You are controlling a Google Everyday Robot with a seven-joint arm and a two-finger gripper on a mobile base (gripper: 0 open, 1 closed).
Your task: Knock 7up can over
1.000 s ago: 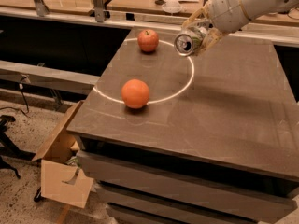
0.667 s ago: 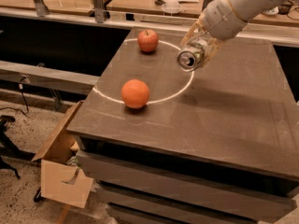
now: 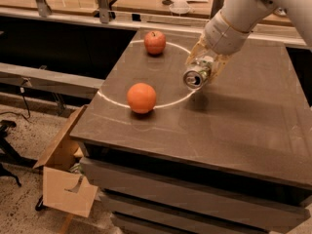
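- Gripper (image 3: 204, 66) of mine hangs over the middle of the dark brown worktop (image 3: 243, 123), towards its far edge, releasing the small silver aluminium 7up can (image 3: 196, 77).
- The can is tipped sideways, shiny top facing the near edge, at the right side of a thin white circle (image 3: 113, 99).
- A round orange fruit (image 3: 141, 97) sits near the left edge, and a red apple (image 3: 155, 42) by the far-left corner.

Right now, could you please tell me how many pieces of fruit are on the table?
2. A red apple sits at the far edge of the table; an orange lies nearer, front left. To their right, the gripper releases the tilted 7up can. None seem hidden.
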